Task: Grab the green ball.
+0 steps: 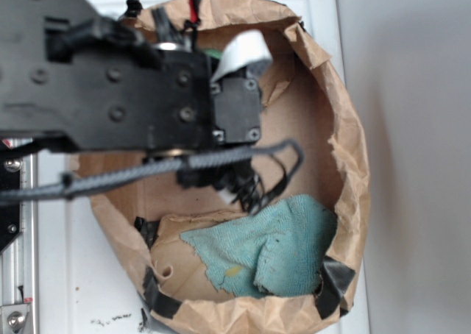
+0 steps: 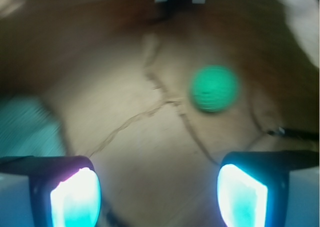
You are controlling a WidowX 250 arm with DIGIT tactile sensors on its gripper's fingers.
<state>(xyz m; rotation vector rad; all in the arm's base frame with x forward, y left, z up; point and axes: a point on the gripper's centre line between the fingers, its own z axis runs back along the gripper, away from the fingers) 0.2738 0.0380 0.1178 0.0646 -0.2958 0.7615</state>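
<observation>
Now the gripper [image 2: 159, 194] hangs wide open over the paper bag [image 1: 346, 128], holding nothing. The green ball [image 2: 214, 88] sits at about one o'clock, well apart from both fingers [image 2: 75, 197].

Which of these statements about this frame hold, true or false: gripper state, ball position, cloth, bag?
1. The gripper is open, with nothing between its fingers. True.
2. The green ball is already clamped between the fingers. False: in the wrist view it lies free on the brown paper, ahead of the gripper and nearer the right-hand finger.
3. A teal cloth lies inside the paper bag. True.
4. The green ball rests on the teal cloth. False: in the wrist view it sits on bare paper, apart from the cloth, which is at the left edge.
5. The bag's rim is intact all round. False: it is torn and patched with black tape.
</observation>
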